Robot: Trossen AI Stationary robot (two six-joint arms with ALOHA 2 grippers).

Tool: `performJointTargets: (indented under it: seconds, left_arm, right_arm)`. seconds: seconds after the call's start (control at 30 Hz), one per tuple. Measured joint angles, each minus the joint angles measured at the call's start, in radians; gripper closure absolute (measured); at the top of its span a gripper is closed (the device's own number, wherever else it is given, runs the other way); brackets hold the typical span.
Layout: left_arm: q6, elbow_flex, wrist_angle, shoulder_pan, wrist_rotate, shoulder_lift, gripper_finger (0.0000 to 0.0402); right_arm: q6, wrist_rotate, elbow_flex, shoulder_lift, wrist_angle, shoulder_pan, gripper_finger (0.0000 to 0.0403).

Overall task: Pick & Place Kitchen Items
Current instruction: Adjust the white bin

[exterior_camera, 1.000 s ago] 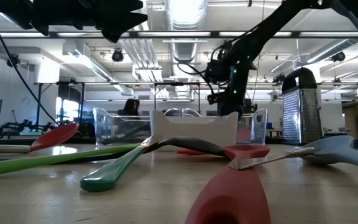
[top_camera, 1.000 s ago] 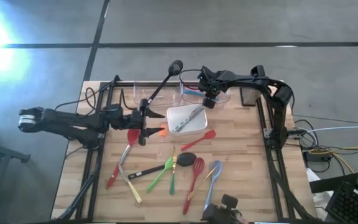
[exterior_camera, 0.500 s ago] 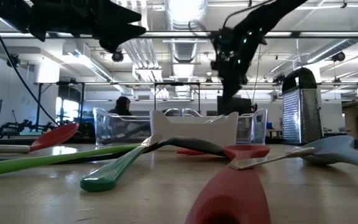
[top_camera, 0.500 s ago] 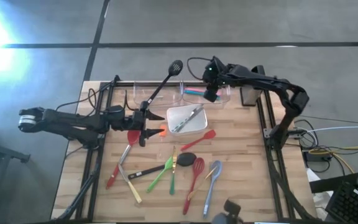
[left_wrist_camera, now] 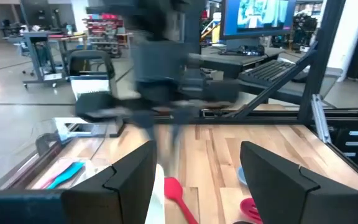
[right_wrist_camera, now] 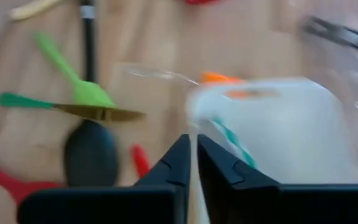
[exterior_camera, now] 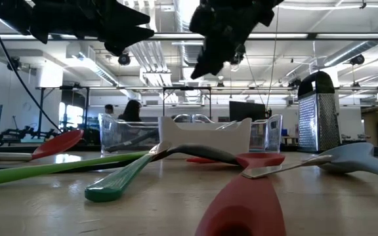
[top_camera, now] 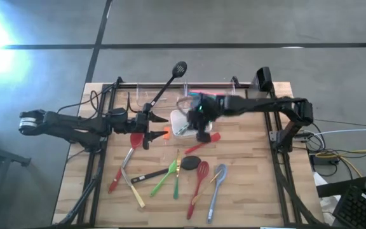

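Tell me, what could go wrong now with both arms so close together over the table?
The right hand sits near the white dish and the left hand. A careless move might knock the dish or bump the arms together. The green spatula lies crossed with other utensils, so lifting one may drag its neighbours.

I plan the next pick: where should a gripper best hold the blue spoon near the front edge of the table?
Probably the blue spoon is best gripped from straight above, at mid-handle. It lies flat, and the handle there has bare wood on both sides, while its upper end sits close to a yellow utensil.
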Motion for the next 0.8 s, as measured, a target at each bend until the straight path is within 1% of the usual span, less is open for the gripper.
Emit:
performJointTargets:
  seconds: [0.07,0.17,0.4,0.63,0.8]
  left_arm:
    - [-0.007,0.000,0.002,0.000,0.000,0.000,0.0165]
    - [-0.021,0.000,0.011,0.000,0.000,0.000,0.0165]
    - [-0.034,0.000,0.013,0.000,0.000,0.000,0.0165]
    - [-0.025,0.000,0.012,0.000,-0.008,0.000,0.0165]
    - [-0.025,-0.002,0.011,0.000,-0.014,0.000,0.0165]
  right_arm:
    - [0.014,0.002,0.000,0.026,0.053,0.034,0.0392]
    - [0.046,0.009,0.000,0.071,0.096,0.050,0.0395]
    - [0.083,0.012,0.000,0.184,0.118,0.050,0.0395]
    - [0.106,-0.006,0.000,0.262,0.177,0.051,0.0395]
    - [0.109,0.004,0.006,0.306,0.215,0.052,0.0395]
